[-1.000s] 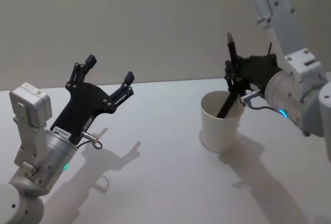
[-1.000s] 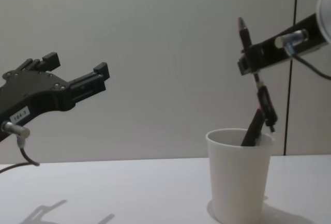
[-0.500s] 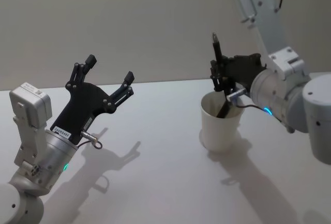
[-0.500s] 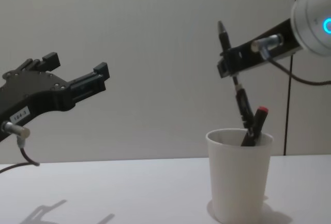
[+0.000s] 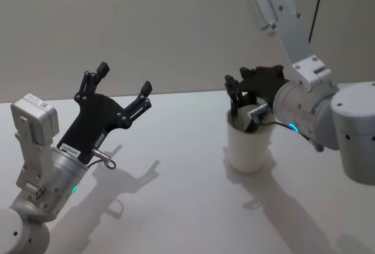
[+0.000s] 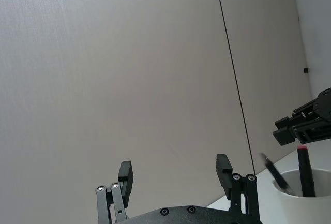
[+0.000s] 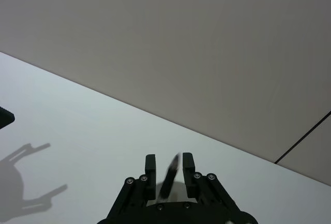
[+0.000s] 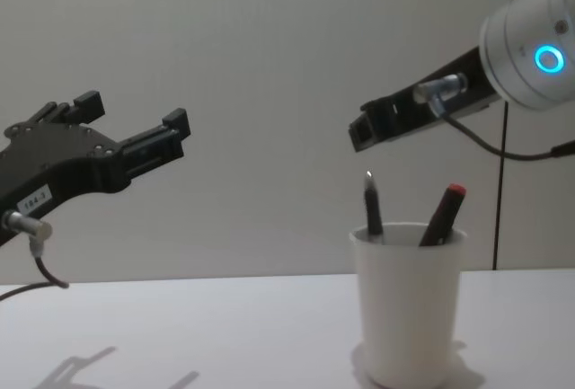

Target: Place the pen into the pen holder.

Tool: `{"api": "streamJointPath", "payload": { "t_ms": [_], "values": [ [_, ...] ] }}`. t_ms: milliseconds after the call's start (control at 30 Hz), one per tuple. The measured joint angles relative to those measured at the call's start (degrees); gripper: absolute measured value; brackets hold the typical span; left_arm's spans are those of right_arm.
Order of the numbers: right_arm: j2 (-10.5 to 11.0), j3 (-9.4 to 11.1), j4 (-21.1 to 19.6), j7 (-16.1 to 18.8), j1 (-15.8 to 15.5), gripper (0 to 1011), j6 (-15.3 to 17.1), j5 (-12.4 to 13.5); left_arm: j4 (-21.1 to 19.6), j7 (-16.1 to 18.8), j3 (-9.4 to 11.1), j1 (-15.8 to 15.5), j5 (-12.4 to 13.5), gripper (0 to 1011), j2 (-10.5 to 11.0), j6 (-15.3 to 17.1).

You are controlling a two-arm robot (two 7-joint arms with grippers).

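The pen holder is a white paper cup on the table, right of centre. A dark pen stands in it, tip up, leaning on the near-left rim. Beside it in the cup leans a red-capped pen. My right gripper hovers just above the cup, open, with its fingers clear of the pen's tip. From the head, the right gripper sits over the cup. The right wrist view has the pen blurred between the parted fingers. My left gripper is raised at the left, open and holding nothing.
The white table stretches between the two arms, with a plain wall behind. In the left wrist view the cup, both pens and the right gripper lie beyond my left gripper.
The right gripper moved left and lower over the cup and let go of the dark pen. That pen dropped from the fingers into the cup. The left arm has stayed still.
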Motion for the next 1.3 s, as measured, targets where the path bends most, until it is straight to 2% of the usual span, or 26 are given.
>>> {"api": "streamJointPath", "payload": {
  "t_ms": [33, 100, 533, 767, 833, 1300],
  "values": [
    [-0.08, -0.02, 0.11, 0.14, 0.03, 317, 0.03, -0.06, 0.00, 0.00, 0.00, 0.00, 0.00, 1001, 0.00, 0.00],
    [-0.16, -0.04, 0.21, 0.26, 0.05, 352, 0.05, -0.10, 0.00, 0.00, 0.00, 0.00, 0.00, 1001, 0.00, 0.00],
    [-0.55, -0.13, 0.69, 0.97, 0.17, 793, 0.13, -0.42, 0.00, 0.00, 0.00, 0.00, 0.00, 1001, 0.00, 0.00],
    [-0.63, -0.16, 0.79, 1.14, 0.20, 965, 0.15, -0.51, 0.00, 0.00, 0.00, 0.00, 0.00, 1001, 0.00, 0.00],
    [-0.66, -0.15, 0.79, 1.20, 0.21, 1001, 0.14, -0.56, 0.00, 0.00, 0.00, 0.00, 0.00, 1001, 0.00, 0.00],
    [-0.80, 1.06, -2.52, 1.00, 0.77, 1001, -1.16, -2.41, 0.00, 0.00, 0.00, 0.00, 0.00, 1001, 0.00, 0.00]
  ]
}}
